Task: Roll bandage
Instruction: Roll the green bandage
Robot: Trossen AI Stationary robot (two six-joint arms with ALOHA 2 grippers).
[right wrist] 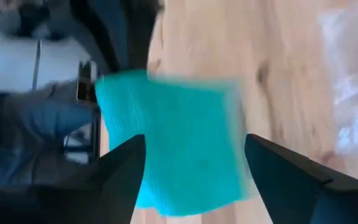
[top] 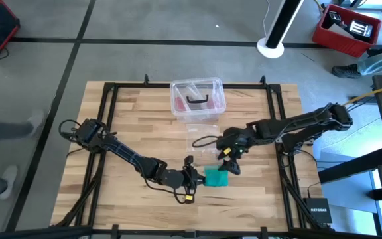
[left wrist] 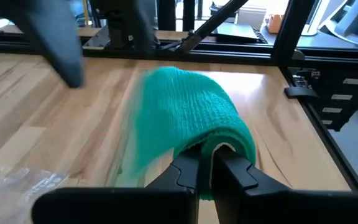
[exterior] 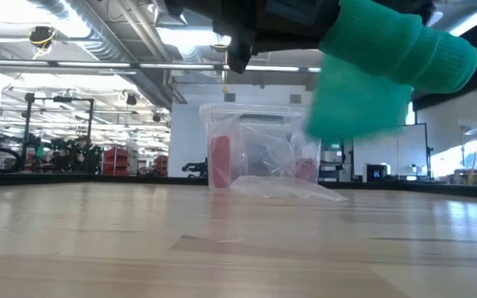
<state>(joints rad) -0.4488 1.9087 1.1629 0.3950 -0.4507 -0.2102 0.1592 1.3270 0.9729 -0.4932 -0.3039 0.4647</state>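
The teal-green bandage (top: 216,177) is a loose roll held up over the table's near middle. My left gripper (top: 195,178) reaches it from the left and is shut on it. In the low view the rolled part (exterior: 416,45) is clear of the wood and a loose flap (exterior: 358,103) hangs beneath it. My right gripper (top: 229,162) stands open just beyond the bandage's far side. In the right wrist view its two fingers (right wrist: 126,168) stand apart on either side of the bandage (right wrist: 179,143) without touching it. My left gripper pinches the bandage at the roll's open end (left wrist: 211,148) between its two shut fingers (left wrist: 194,171). The cloth curls up and over the fingertips. The fingers come nearly level from the table's left, along the roll's axis. The roll is lifted clear of the table and its loose flap (left wrist: 135,140) hangs slack.
A clear plastic box (top: 197,98) stands at the table's far middle. A crumpled clear bag (top: 203,136) lies just in front of it, also seen in the low view (exterior: 281,184). Black frame rails (top: 111,119) run along the table's sides.
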